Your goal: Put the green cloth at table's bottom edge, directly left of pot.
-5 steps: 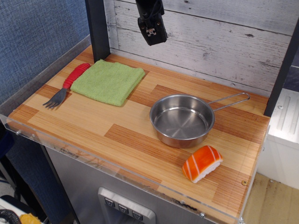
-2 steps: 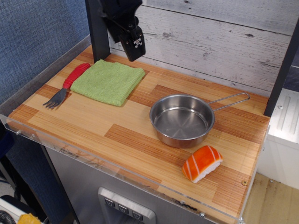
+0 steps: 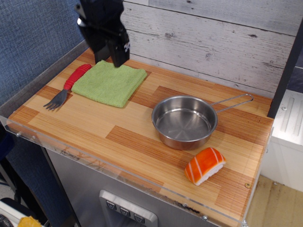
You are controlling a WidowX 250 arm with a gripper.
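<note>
The green cloth (image 3: pixel 110 82) lies flat at the back left of the table (image 3: pixel 94 130), far from the front edge. The pot (image 3: pixel 184 122) stands right of centre, its wire handle pointing to the back right. My gripper (image 3: pixel 114 60) is a dark block hanging just above the cloth's back edge, apart from it. Its fingers merge into one dark shape, so I cannot tell if they are open or shut. Nothing shows between them.
A fork with a red handle (image 3: pixel 69 85) lies along the cloth's left side. A salmon sushi piece (image 3: pixel 204 165) sits at the front right, below the pot. A clear acrylic rim (image 3: pixel 118 177) runs along the front edge. A plank wall stands behind.
My gripper has moved left and down, from above the back wall near the centre to just over the cloth's back edge. Nothing on the table has moved.
</note>
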